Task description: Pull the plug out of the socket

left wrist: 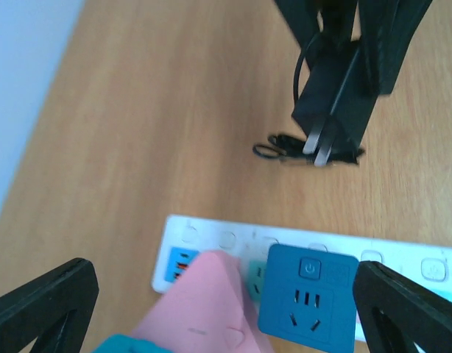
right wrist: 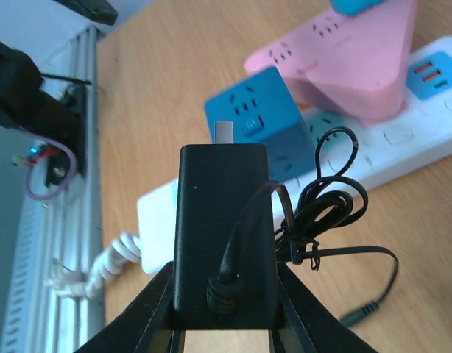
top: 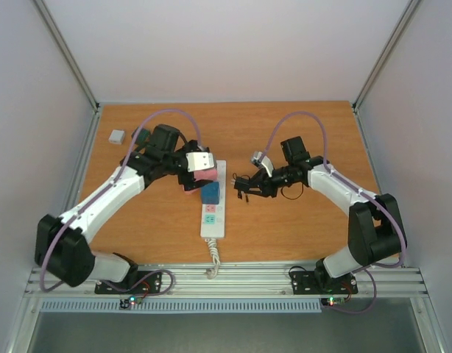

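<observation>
Parts of the socket (top: 213, 213) are hidden by a pink adapter (left wrist: 204, 309) and a blue adapter (left wrist: 307, 298). The plug (right wrist: 224, 228) is gripped in the right claw (right wrist: 224, 316), clear of the socket; the left claw (left wrist: 222, 294) is spread open.

The surface (top: 285, 220) is wood-look board, warm brown with a fine straight grain, smooth with a low satin sheen. The socket (top: 213, 228) is smooth white plastic, faintly glossy, with matt pastel outlet faces. The coiled cord (right wrist: 119, 250) at its six o'clock end looks like rubbery white sheathing. The blue cube adapter (left wrist: 307, 298) and the pink adapter (right wrist: 358, 66) are smooth matt plastic. The plug (right wrist: 222, 220) is matt black plastic with bright metal prongs (left wrist: 311, 140); its thin cable (right wrist: 329, 198) is black and slightly shiny. The rail (top: 233, 279) at six o'clock is ribbed bare metal.
</observation>
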Controlling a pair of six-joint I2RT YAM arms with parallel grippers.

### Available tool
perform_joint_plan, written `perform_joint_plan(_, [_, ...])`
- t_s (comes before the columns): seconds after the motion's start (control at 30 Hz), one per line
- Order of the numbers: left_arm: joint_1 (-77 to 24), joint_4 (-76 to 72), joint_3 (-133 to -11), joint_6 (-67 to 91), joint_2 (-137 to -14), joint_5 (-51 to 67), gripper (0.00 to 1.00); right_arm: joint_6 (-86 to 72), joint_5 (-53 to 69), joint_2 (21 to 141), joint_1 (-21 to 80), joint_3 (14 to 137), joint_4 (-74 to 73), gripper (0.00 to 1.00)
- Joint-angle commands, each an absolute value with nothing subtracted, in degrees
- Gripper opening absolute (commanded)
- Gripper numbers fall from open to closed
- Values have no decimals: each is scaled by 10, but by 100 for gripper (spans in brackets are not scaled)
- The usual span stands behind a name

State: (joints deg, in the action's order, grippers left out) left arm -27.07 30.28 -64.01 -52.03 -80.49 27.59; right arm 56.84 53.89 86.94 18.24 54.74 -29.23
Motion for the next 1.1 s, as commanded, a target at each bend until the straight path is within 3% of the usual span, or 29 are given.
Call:
perform_joint_plan(0.0, [-275, 284, -657, -511, -762, 316, 95, 492, 616, 862, 178, 597, -350, 6])
perform_joint_plan(0.2, [-291, 327, -690, -524, -733, 352, 92, 464, 677, 881, 178, 675, -440, 6])
perform_joint_plan(0.53, [-380, 393, -715, -584, -708, 312, 87, 452, 737, 890, 179, 733, -563, 6])
perform_joint_plan(0.83, [-450, 391, -733, -589, -708, 273, 83, 568, 806, 941, 179, 764, -756, 6])
perform_joint_plan(1.07, [-490, 360, -729, -578, -732, 237, 78, 574, 822, 932, 190, 750, -756, 6])
